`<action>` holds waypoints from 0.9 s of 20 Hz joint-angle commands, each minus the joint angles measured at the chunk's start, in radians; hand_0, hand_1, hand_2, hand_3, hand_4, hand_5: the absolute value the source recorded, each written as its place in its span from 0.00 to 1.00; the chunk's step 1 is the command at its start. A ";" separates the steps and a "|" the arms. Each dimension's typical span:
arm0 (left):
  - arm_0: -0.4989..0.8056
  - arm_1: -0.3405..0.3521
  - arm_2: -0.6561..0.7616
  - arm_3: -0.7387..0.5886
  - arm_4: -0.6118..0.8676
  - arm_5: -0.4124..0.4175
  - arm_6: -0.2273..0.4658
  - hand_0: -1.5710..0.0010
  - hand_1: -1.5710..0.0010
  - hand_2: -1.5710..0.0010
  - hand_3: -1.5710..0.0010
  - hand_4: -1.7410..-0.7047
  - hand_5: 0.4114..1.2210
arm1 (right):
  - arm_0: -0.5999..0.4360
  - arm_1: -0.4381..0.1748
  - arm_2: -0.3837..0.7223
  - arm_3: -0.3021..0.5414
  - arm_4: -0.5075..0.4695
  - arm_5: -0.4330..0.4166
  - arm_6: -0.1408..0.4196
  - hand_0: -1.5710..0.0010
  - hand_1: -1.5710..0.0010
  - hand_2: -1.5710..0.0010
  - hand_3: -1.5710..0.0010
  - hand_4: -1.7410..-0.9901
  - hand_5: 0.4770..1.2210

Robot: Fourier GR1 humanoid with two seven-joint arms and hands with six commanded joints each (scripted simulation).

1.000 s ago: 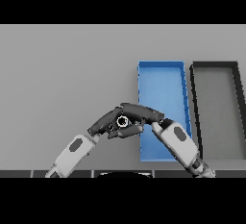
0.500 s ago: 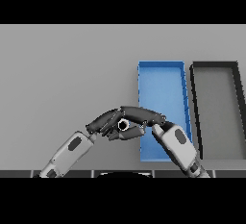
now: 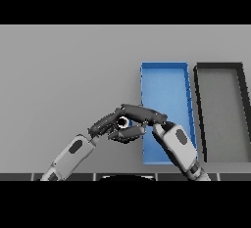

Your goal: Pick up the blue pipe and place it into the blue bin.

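Right robot hand (image 3: 139, 114) curled over small ringed object (image 3: 123, 122), possibly pipe, beside rectangular blue plastic bin (image 3: 164, 67); left robot hand (image 3: 105, 123) loosely extended, touching.

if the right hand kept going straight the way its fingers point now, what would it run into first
The right hand points toward the robot's left, so it would probably meet the left hand first; their fingers already look close or touching around a small ring-like object, though depth is unclear.

Desk (image 3: 63, 65) plain grey. Blue bin (image 3: 166, 70) beyond right hand (image 3: 139, 114); black bin (image 3: 218, 68) farther right, grey floor inside. Both hands dark; left hand (image 3: 105, 123). Arms white and grey.
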 commanded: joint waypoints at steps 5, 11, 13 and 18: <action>0.009 0.005 0.001 0.012 0.008 -0.009 0.032 1.00 1.00 1.00 1.00 0.80 0.14 | -0.060 -0.022 -0.056 -0.056 -0.248 -0.082 0.180 0.00 0.00 0.00 0.00 0.17 1.00; 0.017 -0.004 -0.016 -0.007 0.001 -0.005 0.057 1.00 1.00 1.00 1.00 0.80 0.11 | -0.356 -0.169 -0.183 -0.026 -0.589 -0.356 0.230 0.00 0.00 0.00 0.00 0.04 0.89; 0.029 0.015 -0.011 -0.018 0.002 -0.008 0.032 1.00 1.00 1.00 1.00 0.80 0.11 | -0.439 -0.218 -0.236 0.004 -0.586 -0.373 0.191 0.00 0.00 0.00 0.00 0.03 0.87; 0.024 0.024 -0.006 -0.035 0.014 -0.018 0.026 1.00 1.00 1.00 1.00 0.80 0.10 | -0.579 -0.303 -0.339 0.208 -0.483 -0.461 0.151 0.00 0.00 0.00 0.00 0.01 0.87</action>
